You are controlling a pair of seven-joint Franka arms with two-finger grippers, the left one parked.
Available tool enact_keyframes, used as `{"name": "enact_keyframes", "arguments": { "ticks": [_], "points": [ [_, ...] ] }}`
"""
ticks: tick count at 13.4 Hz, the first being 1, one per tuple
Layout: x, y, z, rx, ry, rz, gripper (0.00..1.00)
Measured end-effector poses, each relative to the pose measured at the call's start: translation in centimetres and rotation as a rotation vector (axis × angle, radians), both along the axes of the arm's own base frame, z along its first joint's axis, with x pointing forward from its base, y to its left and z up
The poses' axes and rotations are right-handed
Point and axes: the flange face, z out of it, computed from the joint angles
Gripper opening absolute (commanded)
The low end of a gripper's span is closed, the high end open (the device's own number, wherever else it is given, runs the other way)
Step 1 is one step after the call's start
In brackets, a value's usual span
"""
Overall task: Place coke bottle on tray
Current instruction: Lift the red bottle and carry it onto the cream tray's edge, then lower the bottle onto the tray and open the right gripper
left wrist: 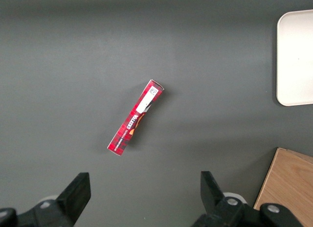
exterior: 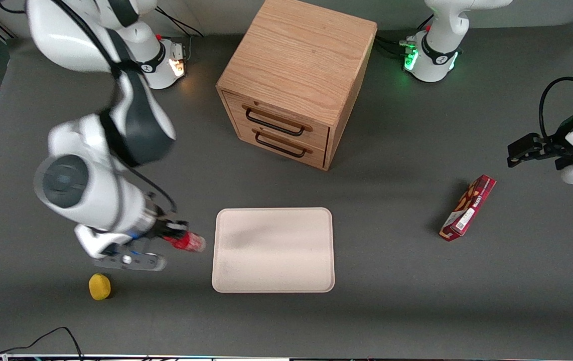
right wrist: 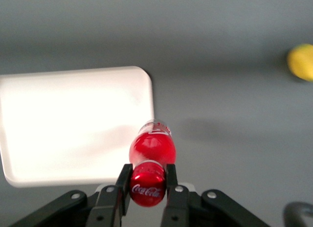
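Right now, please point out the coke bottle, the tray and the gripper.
coke bottle [right wrist: 151, 149], right wrist view, red body.
tray [exterior: 274, 281], front view, bare surface near its rim.
gripper [right wrist: 148, 184], right wrist view, between its fingertips, shut on the bottle's cap end.

My front camera hangs high and looks almost straight down on the tabletop [exterior: 392, 301], taking in both arm bases, the wooden cabinet [exterior: 296, 80] and the tray [exterior: 274, 250]. My right wrist camera sits close above its end effector [right wrist: 147, 183], shut on the coke bottle [right wrist: 151, 151], and faces the tray [right wrist: 73, 129] edge. My left wrist camera looks down from farther up at the snack box [left wrist: 135, 118] and a tray corner [left wrist: 296, 58]. All three views share the tray.
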Motion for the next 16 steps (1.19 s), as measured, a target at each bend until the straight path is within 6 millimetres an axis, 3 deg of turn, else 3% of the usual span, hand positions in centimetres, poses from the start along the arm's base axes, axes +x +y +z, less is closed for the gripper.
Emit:
{"name": "enact_keyframes", "arguments": {
  "ticks": [3, 8, 9, 10, 13, 16],
  "points": [
    [1.2, 3.4, -6.3, -0.001, -0.05, -0.013, 0.0],
    [1.9, 3.8, -10.7, -0.01, -0.047, -0.031, 0.02],
    [1.9, 3.7, -11.1, -0.012, -0.045, -0.032, 0.6],
    [2.0, 3.7, -11.2, -0.012, -0.047, -0.032, 1.0],
    [2.1, 3.6, -10.9, -0.012, -0.055, -0.035, 1.0],
    [1.9, 2.1, -8.1, -0.028, -0.029, -0.055, 1.0]
  ]
}}
